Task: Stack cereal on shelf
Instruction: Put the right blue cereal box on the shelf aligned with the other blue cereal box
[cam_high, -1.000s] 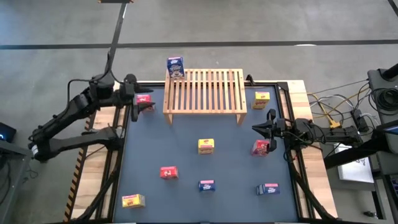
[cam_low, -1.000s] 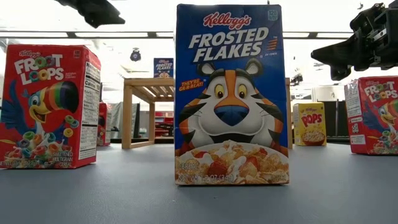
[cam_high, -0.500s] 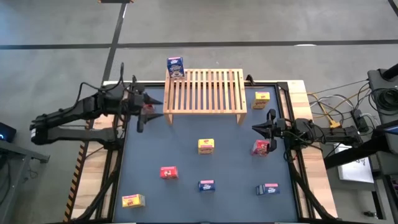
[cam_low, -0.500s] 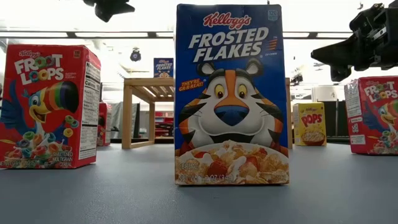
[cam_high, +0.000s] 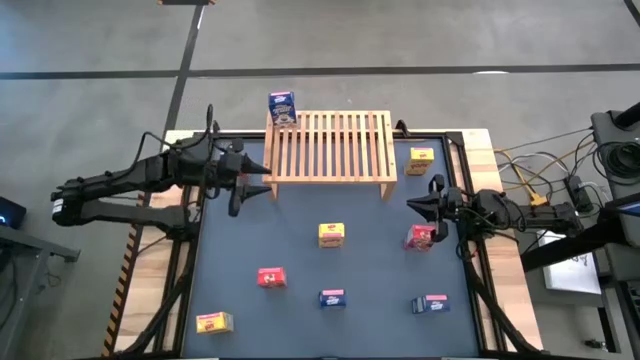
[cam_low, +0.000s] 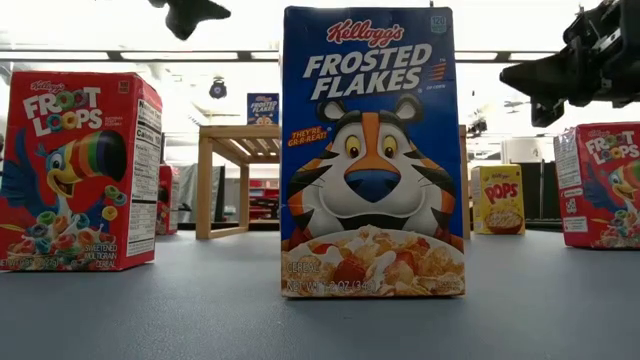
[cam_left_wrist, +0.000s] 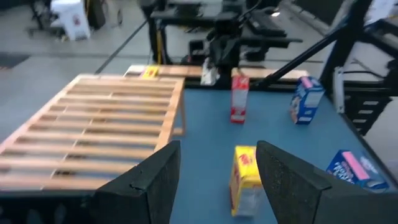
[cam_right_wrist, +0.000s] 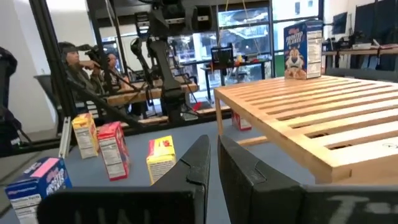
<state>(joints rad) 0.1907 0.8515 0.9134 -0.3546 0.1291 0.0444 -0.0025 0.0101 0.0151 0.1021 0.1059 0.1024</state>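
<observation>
The wooden shelf (cam_high: 328, 148) stands on its short legs at the table's far middle. One blue cereal box (cam_high: 282, 108) stands upright on its far left corner. More cereal boxes stand on the dark mat: yellow (cam_high: 331, 234), red (cam_high: 420, 237), red (cam_high: 271, 277), blue (cam_high: 332, 298), blue (cam_high: 431, 303). My left gripper (cam_high: 250, 180) hovers open beside the shelf's near left corner, high over the mat, with nothing between its fingers (cam_left_wrist: 149, 180). My right gripper (cam_high: 410, 207) is shut and empty at the right edge, just beyond the red box.
A yellow box (cam_high: 421, 157) stands right of the shelf, and another (cam_high: 214, 322) lies at the near left corner. A red box (cam_right_wrist: 241, 122) sits by the shelf's left end, below my left arm. In the low view, the blue box (cam_low: 372, 150) fills the foreground.
My left gripper has swung from the table's far left edge toward the right, stopping at the shelf's near left corner and staying high above the mat. The right arm and the boxes have kept still.
</observation>
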